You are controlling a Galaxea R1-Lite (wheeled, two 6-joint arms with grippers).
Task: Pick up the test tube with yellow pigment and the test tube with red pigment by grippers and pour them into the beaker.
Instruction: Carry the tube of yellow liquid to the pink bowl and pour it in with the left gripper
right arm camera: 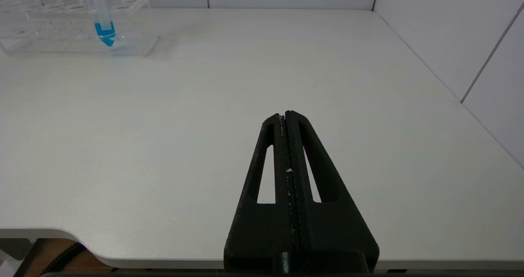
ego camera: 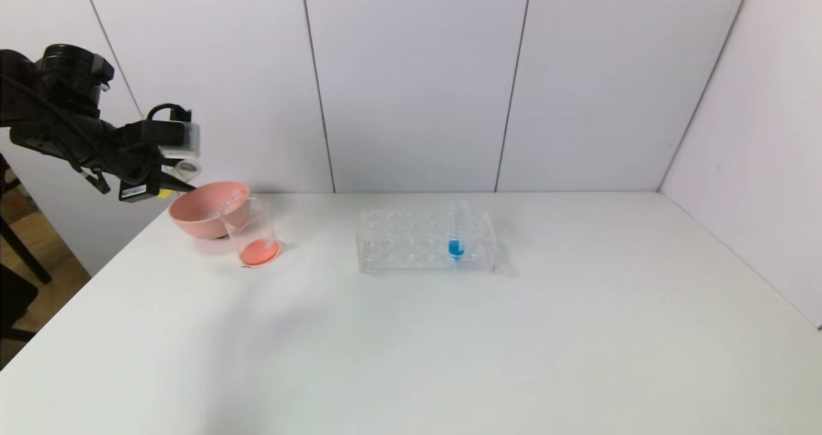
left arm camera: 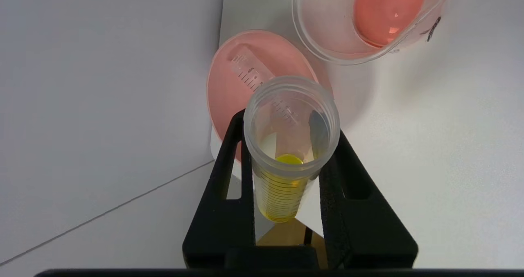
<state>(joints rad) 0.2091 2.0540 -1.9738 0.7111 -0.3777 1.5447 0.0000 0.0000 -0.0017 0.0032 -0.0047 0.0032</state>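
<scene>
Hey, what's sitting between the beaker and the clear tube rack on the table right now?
Nothing: the head view shows only bare white table between the beaker and the tube rack.

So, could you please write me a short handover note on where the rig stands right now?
Left gripper: shut on the yellow tube, held up at the far left, above the pink bowl.
Right gripper: shut, empty, parked over the near right of the table.
Beaker: beside the pink bowl, already holding red-orange liquid. A clear empty tube lies in the bowl.
Rack: only the blue tube stands in it.
Done: red looks poured.
Left: yellow liquid is still in its tube; pour it into the beaker.
</scene>
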